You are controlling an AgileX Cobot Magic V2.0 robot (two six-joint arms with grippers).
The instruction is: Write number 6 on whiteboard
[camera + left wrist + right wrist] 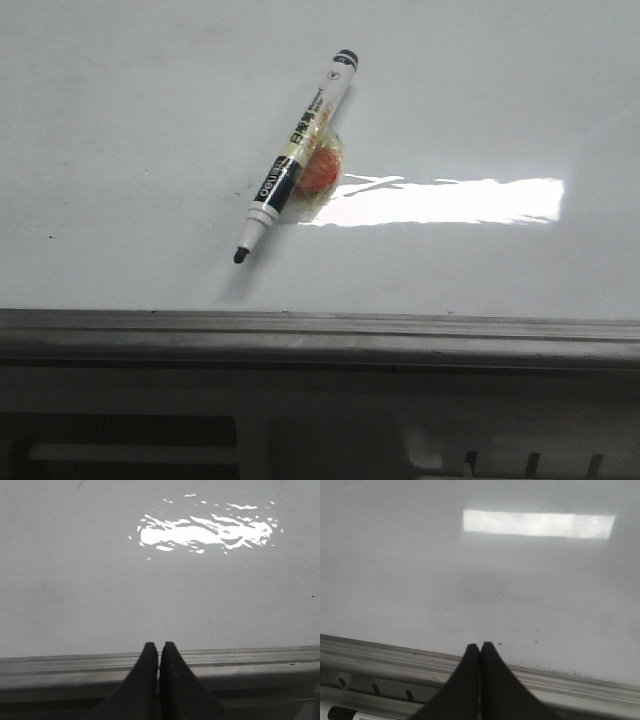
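- The left gripper point(158, 652) is pinched together with nothing in it, waiting over the frame point(240, 662).
- The right gripper point(480, 652) is the same.
- The pen point(297, 156) leans on an orange lump point(320, 172), easy to grab.
- The whiteboard point(130, 150) has no 6 yet.

A white-barrelled uncapped marker pen point(296, 157) lies diagonally on the large glossy whiteboard surface point(120, 150), its middle propped on a small round orange object point(318, 176), tip nearest the grey metal frame rail point(320, 335) along the front edge.
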